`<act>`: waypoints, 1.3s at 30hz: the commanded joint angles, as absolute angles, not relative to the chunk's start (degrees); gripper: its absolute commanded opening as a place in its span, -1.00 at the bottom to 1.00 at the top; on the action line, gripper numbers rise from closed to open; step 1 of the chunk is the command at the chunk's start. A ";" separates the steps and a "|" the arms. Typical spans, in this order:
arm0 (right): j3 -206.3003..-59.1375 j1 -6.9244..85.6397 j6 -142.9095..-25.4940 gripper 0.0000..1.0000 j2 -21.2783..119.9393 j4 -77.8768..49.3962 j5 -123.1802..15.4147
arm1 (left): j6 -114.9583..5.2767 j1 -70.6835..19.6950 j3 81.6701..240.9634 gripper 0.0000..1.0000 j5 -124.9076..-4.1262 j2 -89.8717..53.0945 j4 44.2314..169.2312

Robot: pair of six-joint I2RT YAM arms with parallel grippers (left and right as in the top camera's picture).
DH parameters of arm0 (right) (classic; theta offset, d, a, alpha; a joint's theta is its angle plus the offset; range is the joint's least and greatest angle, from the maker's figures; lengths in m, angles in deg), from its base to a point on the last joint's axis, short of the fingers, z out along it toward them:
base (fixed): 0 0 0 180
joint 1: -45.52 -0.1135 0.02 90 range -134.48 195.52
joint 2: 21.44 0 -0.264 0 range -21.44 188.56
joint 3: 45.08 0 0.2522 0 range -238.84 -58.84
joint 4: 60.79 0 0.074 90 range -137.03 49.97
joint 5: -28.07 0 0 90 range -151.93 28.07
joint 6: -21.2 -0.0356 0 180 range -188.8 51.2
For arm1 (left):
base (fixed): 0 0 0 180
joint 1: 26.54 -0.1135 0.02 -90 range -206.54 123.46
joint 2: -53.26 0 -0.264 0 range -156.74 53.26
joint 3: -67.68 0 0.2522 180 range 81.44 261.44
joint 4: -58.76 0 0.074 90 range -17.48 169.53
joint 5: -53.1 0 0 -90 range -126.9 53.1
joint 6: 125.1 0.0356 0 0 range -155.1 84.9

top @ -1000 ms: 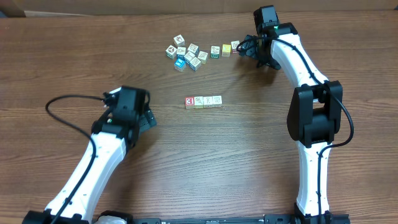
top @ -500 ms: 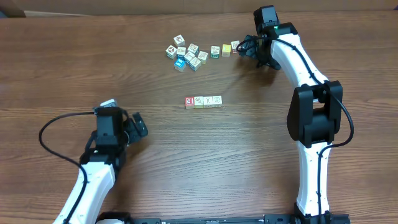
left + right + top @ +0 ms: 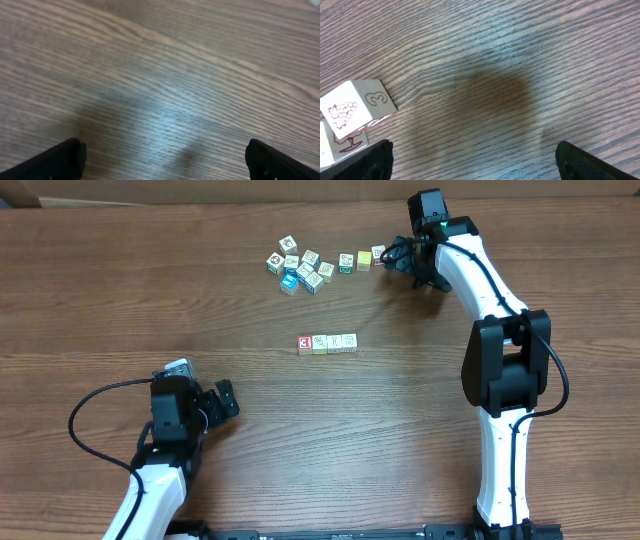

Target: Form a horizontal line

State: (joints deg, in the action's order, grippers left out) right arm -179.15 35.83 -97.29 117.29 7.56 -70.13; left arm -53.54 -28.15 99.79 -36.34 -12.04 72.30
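Nearest to the base, the left gripper is being held low over the table, well apart from every cube; its jaws are being held wide apart and nothing is being gripped; the left arm is being held folded near its base, the wrist turned to the right. Further out, the horizontal line is lying at the middle of the table: 4 cubes touching side by side, the red-and-white cube at the left end. Farthest, the right arm is being stretched forward with its wrist bent to the left; the right gripper is being held fully spread and empty, just beside a loose cube standing right of the irregular bunch. If this cube is being aimed at, as it seems, the jaws should be centred over it and lowered straight, so that its neighbours are not pushed; then it should be set flush against the right end of the line, edges level.
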 commanded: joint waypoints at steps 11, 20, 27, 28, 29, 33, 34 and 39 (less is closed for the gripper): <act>-178.80 35.96 -97.29 1.00 116.46 7.23 -70.92 | -47.57 -28.59 86.13 1.00 -37.59 -4.52 52.89; -178.80 35.96 -97.29 1.00 116.46 7.23 -70.92 | -50.33 -29.64 81.71 1.00 -36.32 3.09 53.11; -178.80 35.96 -97.29 1.00 116.46 7.23 -70.90 | -50.31 -29.64 81.71 0.99 -34.90 12.11 62.42; -178.80 35.96 -97.29 1.00 116.46 7.23 -70.90 | -50.31 -29.59 81.71 1.00 -34.49 13.71 64.03; -178.80 35.96 -97.29 1.00 116.46 7.23 -70.92 | -50.33 -29.44 81.71 0.99 -33.76 15.83 66.22; -178.80 35.96 -97.29 1.00 116.46 7.23 -70.90 | -50.31 -28.81 81.71 1.00 -31.78 23.00 73.08; -178.80 35.96 -97.29 1.00 116.46 7.23 -70.90 | -50.31 -28.59 81.69 1.00 -31.10 24.70 74.72; -178.80 35.96 -97.29 1.00 116.46 7.23 -70.90 | -44.51 -28.17 81.71 1.00 -33.22 32.46 76.95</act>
